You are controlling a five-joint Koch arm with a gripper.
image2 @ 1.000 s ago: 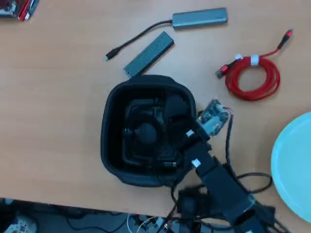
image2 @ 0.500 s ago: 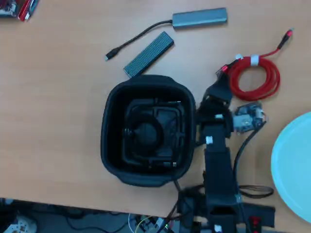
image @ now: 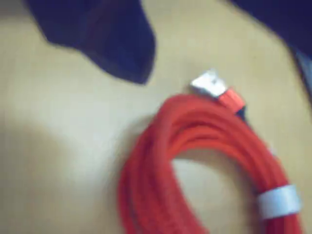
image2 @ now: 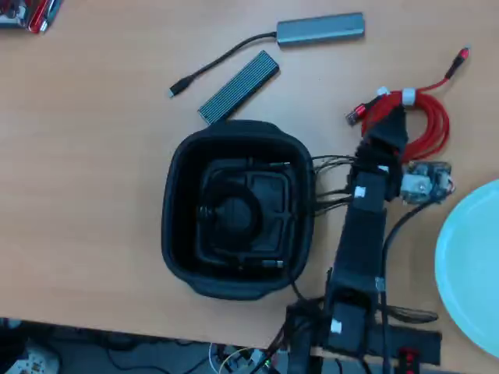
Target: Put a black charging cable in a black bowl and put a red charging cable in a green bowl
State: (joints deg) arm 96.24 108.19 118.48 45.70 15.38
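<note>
Your gripper hangs over the near-left part of the red charging cable; whether its jaws are spread you cannot tell. Left of that cable sits the black bowl, the black charging cable coiled inside; below-right of it lies the green bowl

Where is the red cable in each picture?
Wrist view: the bright red coiled charging cable fills the lower right, blurred, with its silver plug tip near the middle top.
Overhead view: the same cable lies at the upper right of the wooden table, with the arm's pincer over its left side.
Shared landmark: the white tie band around the coil.
</note>
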